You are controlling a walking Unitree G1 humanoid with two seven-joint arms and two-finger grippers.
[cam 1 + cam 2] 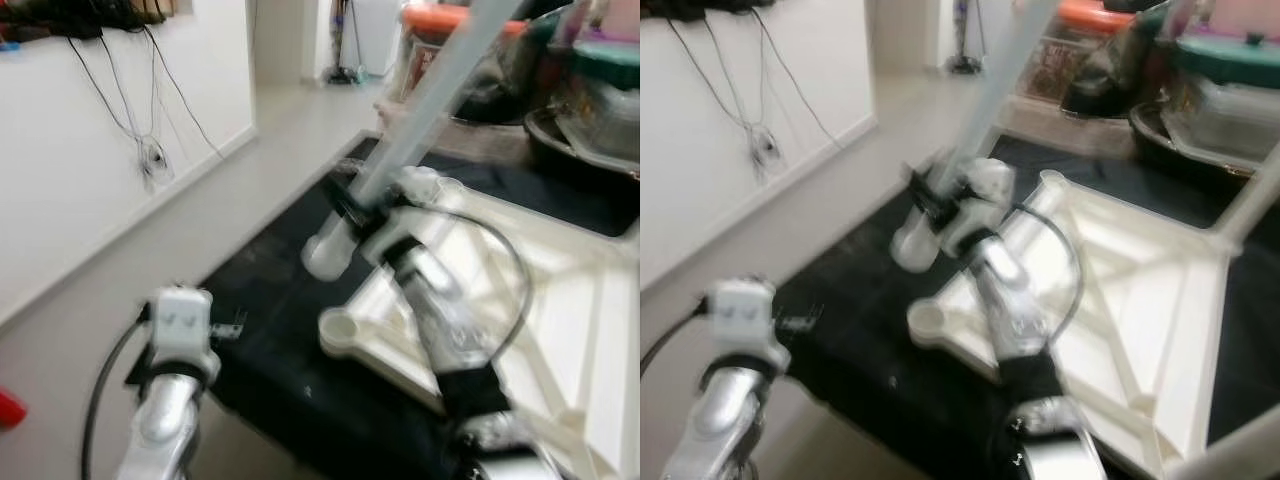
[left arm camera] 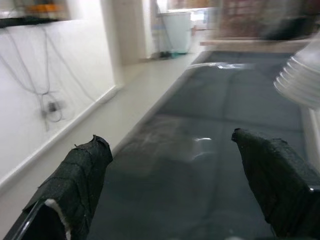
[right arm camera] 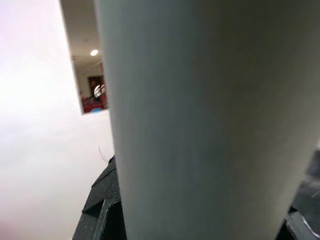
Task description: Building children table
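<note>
A white plastic tabletop (image 1: 560, 300) lies upside down on a black mat (image 1: 270, 300), with an empty round corner socket (image 1: 340, 328) at its near left. My right gripper (image 1: 352, 205) is shut on a pale grey table leg (image 1: 430, 95), which also shows close up as the leg (image 3: 200, 125) in the right wrist view. The leg is tilted, its lower end (image 1: 910, 245) hanging over the mat just beyond the socket. Two other legs (image 1: 1252, 205) stand in the tabletop's right corners. My left gripper (image 2: 170, 142) is open over the mat's near left part, with nothing between its fingers.
A white wall with hanging cables (image 1: 150, 150) runs along the left, and a pale floor strip leads away beside the mat. Storage boxes, one with an orange lid (image 1: 440, 20), and dark tubs (image 1: 580, 130) crowd the back right. A red object (image 1: 8, 408) lies at the lower left.
</note>
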